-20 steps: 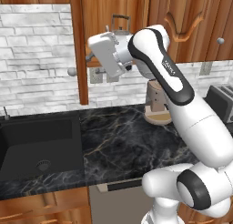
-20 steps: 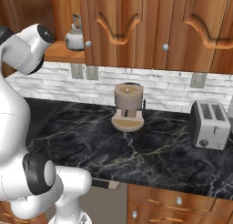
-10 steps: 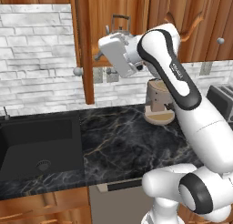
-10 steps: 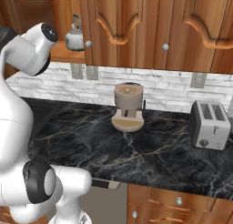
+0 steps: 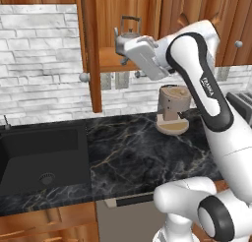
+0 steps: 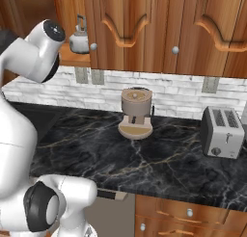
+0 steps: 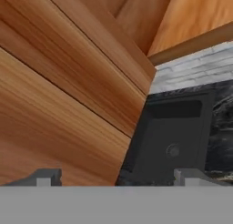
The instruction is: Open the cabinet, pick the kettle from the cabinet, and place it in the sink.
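Jaws stand spread wide and hold nothing; the gripper (image 7: 118, 177) looks past the open cabinet door (image 5: 91, 54) down at the sink (image 5: 29, 155). Upper centre of the left base frame, the cabinet (image 5: 123, 34) stands open. At lower left lies the sink, bare. The coffee machine (image 5: 173, 109) stands on the counter, right of centre. Smallest, the kettle (image 5: 128, 35) sits upright on the cabinet shelf, just behind the robot's hand. Risk, as I judge it: the hand is close to the door edge, so swinging toward the kettle could knock the door or tip the kettle.
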